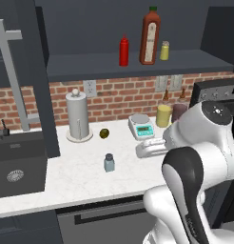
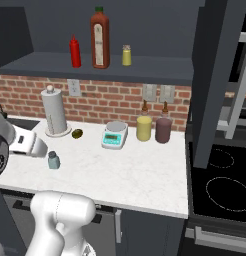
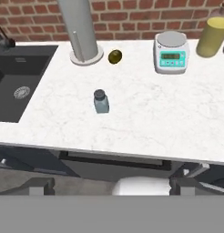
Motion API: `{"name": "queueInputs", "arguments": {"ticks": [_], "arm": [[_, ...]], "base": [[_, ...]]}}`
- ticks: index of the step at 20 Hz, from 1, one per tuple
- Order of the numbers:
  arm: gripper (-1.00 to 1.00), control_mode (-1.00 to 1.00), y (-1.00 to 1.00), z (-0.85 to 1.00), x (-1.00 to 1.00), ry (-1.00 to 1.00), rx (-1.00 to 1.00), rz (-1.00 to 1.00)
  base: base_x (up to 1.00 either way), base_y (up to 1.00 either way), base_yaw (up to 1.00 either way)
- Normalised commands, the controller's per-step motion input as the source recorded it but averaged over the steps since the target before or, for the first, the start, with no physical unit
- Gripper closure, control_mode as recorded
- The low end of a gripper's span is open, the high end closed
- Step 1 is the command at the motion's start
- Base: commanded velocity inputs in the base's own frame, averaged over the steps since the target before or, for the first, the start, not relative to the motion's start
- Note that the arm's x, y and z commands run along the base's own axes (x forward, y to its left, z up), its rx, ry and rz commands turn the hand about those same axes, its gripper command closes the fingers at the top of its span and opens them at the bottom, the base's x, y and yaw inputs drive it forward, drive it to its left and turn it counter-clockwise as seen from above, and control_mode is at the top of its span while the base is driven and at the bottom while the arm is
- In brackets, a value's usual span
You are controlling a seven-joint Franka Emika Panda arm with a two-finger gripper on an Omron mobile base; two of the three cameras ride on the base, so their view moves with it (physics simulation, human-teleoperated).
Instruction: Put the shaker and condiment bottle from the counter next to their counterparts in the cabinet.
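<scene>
Shaker (image 3: pixel 101 101) upright on worktop (image 3: pixel 145 113), well ahead of the tool (image 3: pixel 107 185), untouched; tool fingers spread wide, empty. Red condiment bottle (image 1: pixel 123 51) on cabinet shelf (image 1: pixel 90 66).

The shaker (image 3: pixel 101 101) stood on the counter (image 3: pixel 145 118) ahead of the spread jaws of the gripper (image 3: pixel 107 185), slightly left of their midline. Beyond it were the paper-towel holder (image 3: pixel 81 32) and a small round fruit (image 3: pixel 114 56), with the kitchen scale (image 3: pixel 170 52) farther right. The sink (image 3: pixel 18 82) lay to the left.
</scene>
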Motion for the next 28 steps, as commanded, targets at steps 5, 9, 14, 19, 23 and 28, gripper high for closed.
{"name": "queueInputs", "arguments": {"ticks": [5, 9, 14, 19, 23, 28], "arm": [[-1.0, -1.0, 0.26, -0.21, 0.52, -0.13, 0.0, -0.06], [-1.0, -1.0, 0.1, 0.0, 0.0, -0.01, 0.04, 0.0], [-1.0, -1.0, 0.06, -0.33, 0.0, -0.03, 0.0, 0.0], [-1.0, -1.0, 0.05, -0.79, 0.0, -0.07, 0.0, 0.0], [-1.0, -1.0, 0.03, -0.14, 0.0, 0.0, 0.01, 0.0], [-1.0, -1.0, 0.0, -0.08, 0.0, 0.0, 0.0, 0.0]], "base": [[0.0, 0.0, 0.0], [0.0, 0.0, 0.0], [0.0, 0.0, 0.0], [0.0, 0.0, 0.0], [0.0, 0.0, 0.0], [0.0, 0.0, 0.0]]}}
